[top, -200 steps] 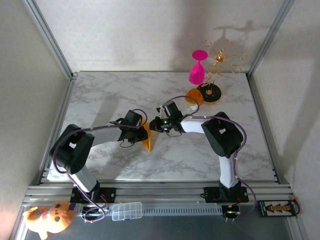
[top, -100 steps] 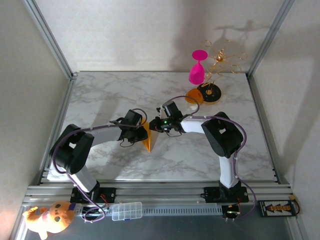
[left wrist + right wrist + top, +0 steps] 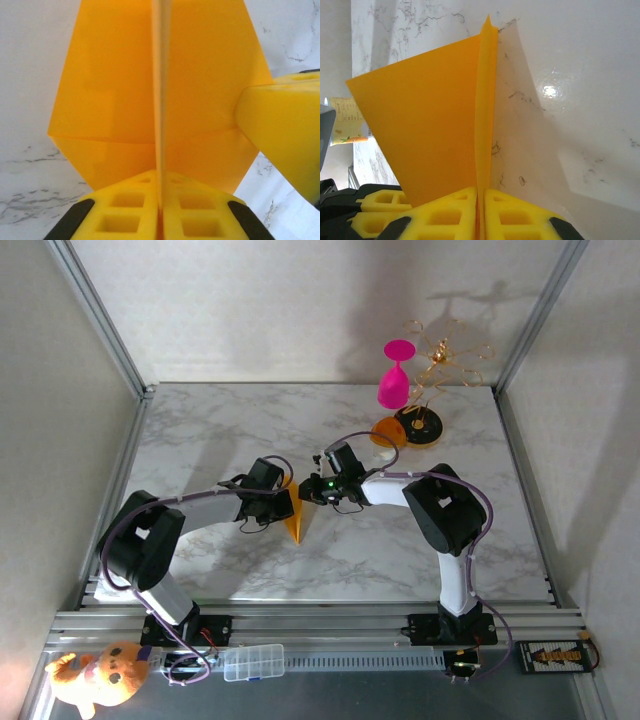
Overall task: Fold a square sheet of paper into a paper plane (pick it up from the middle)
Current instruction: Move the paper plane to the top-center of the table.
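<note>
Left arm (image 3: 200, 507) and right arm (image 3: 445, 512): white link tubes, black joint housings, purple cables (image 3: 493, 510) looped alongside. Finger pads (image 3: 125, 212) are yellow moulded blocks (square recesses in each face) with black corners.

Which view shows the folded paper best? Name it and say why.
Left wrist: the folded paper is close, both flaps spread beside its upright centre fold. Right wrist gives one flap and the fold edge-on. Top external makes it a small, distant wedge.

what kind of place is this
Probably a robotics lab test cell: a marble-pattern table boxed in by an aluminium frame, with a left arm and right arm bolted at its near edge.
</note>
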Motion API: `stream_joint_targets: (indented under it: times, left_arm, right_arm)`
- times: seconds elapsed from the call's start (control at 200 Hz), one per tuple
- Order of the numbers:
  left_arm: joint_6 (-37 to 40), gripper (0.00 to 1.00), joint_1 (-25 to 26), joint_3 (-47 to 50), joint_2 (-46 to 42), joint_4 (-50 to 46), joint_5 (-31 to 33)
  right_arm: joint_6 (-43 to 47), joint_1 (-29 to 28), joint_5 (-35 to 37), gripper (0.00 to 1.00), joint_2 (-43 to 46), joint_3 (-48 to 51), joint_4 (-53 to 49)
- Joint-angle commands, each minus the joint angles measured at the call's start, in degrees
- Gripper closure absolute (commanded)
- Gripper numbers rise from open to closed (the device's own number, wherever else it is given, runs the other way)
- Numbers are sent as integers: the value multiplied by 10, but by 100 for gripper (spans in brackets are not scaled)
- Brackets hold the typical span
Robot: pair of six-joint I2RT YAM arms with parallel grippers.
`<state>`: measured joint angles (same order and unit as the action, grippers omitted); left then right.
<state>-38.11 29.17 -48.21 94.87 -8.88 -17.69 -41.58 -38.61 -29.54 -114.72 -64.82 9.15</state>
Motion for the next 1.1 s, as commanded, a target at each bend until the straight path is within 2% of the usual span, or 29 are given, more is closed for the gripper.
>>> stream_joint_targets:
  times: [0.0, 0.09, 0.19, 0.305, 0.396, 0.501, 0.641, 0.856, 1.092]
  left_arm:
    - [8, 96, 0, -19, -4, -21, 28]
    - [23, 98, 0, -39, -2, -43, 44]
    - [49, 99, 0, -75, 4, -77, 74]
    - [82, 99, -2, -129, 29, -124, 117]
    - [103, 99, -3, -177, 63, -157, 150]
    - [127, 100, -7, -244, 113, -201, 181]
    - [139, 100, -12, -336, 181, -244, 202]
    - [149, 95, -15, -450, 265, -302, 202]
    - [138, 90, -17, -494, 303, -317, 181]
  right_arm:
    - [1, 0, 18, 82, 17, -7, -10]
    - [10, 2, 51, 66, 38, -9, -28]
    - [18, 7, 125, 48, 82, 2, -48]
    - [28, 14, 229, 33, 144, 36, -53]
    - [37, 16, 295, 27, 193, 74, -48]
    - [40, 18, 354, 23, 241, 117, -35]
    - [36, 20, 398, 21, 283, 163, -22]
    - [23, 27, 404, 21, 307, 195, -21]
    - [14, 29, 383, 21, 298, 197, -16]
